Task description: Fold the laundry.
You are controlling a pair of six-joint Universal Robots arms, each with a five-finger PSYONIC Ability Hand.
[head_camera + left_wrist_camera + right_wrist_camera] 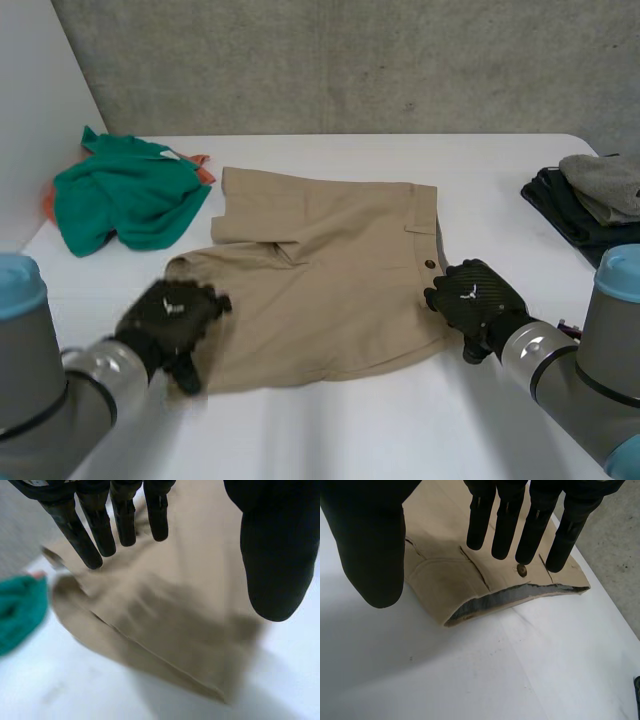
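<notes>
Far left of the white table [330, 420], toward the back: a crumpled green garment [125, 200] with a bit of orange cloth [203, 170] showing at its far edge. It lies just beside the shorts. Left hand [170, 318] is at the near-left corner of the khaki shorts [330, 280], over a leg hem. In the left wrist view its fingers [100, 530] are straight and slightly spread and the thumb [275, 555] stands well apart. They grip nothing, and the khaki cloth [165, 610] lies flat below them; contact with the cloth cannot be told. The green garment [20, 610] shows beside the fingertips there. The shorts lie flat in the middle of the table, legs toward the left and waistband toward the right, with one leg lapped over the other. Right hand [478, 298] is at the waistband edge, near side. In the right wrist view its fingers [507, 525] are straight and side by side with narrow gaps, thumb [370, 545] held off to one side, nothing pinched. The fingertips are over the waistband by the brown button [521, 570], and the waist opening [510, 600] gapes, showing grey lining. Far right: a pile of dark clothes [565, 205] with a grey piece [605, 185] on top, well apart from the shorts.
</notes>
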